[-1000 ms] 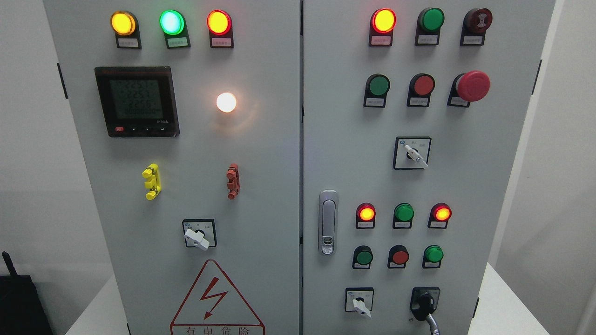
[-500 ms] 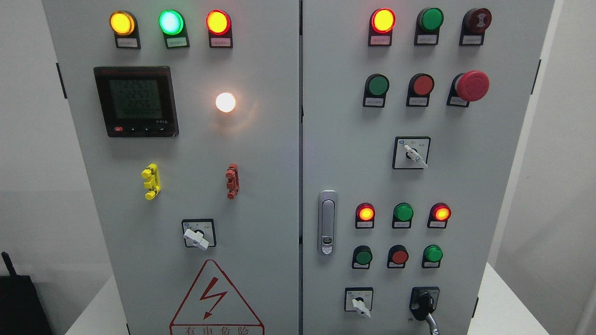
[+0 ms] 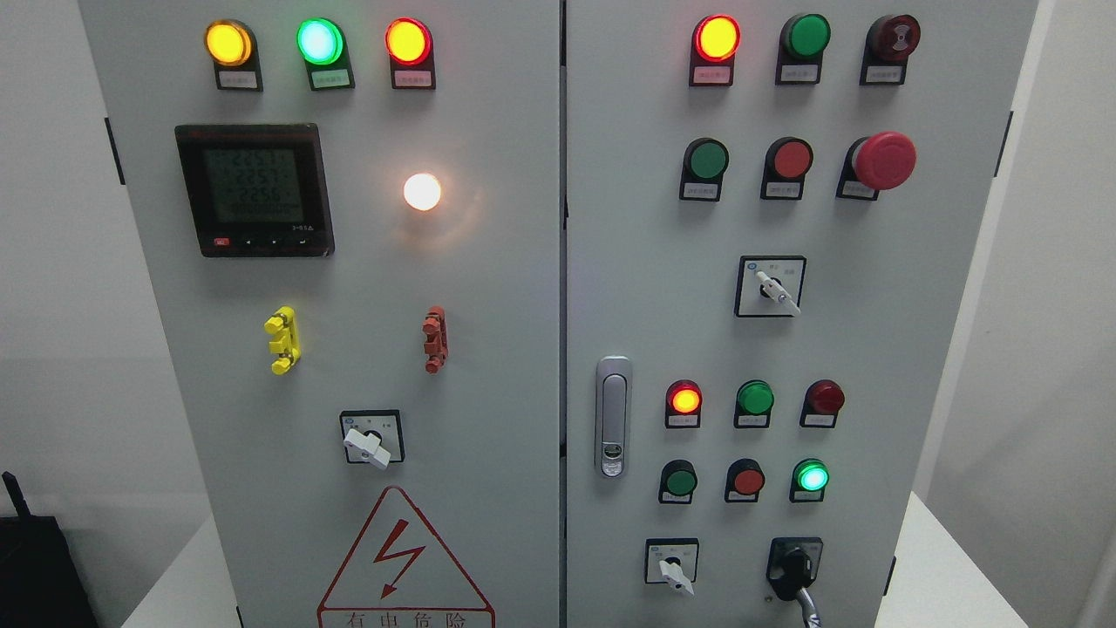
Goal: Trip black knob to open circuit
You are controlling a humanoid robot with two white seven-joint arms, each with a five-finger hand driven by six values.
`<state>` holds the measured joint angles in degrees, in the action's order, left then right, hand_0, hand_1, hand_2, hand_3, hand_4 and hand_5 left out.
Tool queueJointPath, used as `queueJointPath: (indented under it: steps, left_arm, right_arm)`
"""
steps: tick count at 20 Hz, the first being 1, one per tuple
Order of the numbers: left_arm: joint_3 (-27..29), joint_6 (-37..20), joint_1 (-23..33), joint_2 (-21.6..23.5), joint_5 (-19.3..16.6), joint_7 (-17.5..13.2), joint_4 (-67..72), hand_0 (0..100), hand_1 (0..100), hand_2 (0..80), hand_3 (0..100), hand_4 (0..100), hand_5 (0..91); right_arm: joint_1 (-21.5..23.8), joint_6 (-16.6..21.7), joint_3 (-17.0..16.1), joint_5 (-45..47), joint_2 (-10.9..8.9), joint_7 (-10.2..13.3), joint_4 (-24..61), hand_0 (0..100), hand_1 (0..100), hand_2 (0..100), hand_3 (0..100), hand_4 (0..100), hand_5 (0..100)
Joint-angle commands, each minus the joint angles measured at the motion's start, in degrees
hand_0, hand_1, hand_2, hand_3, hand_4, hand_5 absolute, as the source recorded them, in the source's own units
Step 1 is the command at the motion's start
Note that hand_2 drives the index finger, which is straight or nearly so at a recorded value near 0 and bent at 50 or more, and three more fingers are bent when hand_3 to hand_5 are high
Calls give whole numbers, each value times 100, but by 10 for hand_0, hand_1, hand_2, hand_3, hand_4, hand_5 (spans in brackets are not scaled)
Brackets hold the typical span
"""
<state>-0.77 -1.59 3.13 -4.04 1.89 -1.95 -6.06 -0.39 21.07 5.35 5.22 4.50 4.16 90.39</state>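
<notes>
Black knob [image 3: 795, 567] sits bottom right on the cabinet's right door [image 3: 645, 262], lever pointing down-right, closer to the right arm's side, but no robot hand is in view, so its state cannot be told.

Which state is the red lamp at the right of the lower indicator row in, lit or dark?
Dark. The red lamp shows a dull maroon dome without glow, unlike the lit lamp in the same row.
</notes>
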Motion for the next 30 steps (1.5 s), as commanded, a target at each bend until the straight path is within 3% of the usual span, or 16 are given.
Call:
queueJointPath:
  steps: [1,30]
  left_arm:
    - [7,-8,-14,-9,14,1,-1,120,389,0,0,0,0]
    - [7,-8,-14,-9,14,1,-1,120,389,0,0,0,0]
  right_arm:
    - [-207,161,309,-65,16,-196,234,1000,901,0,1000,911,845]
    - [-84,143,239,-56,-63,-187,233,1000,901,0,1000,905,836]
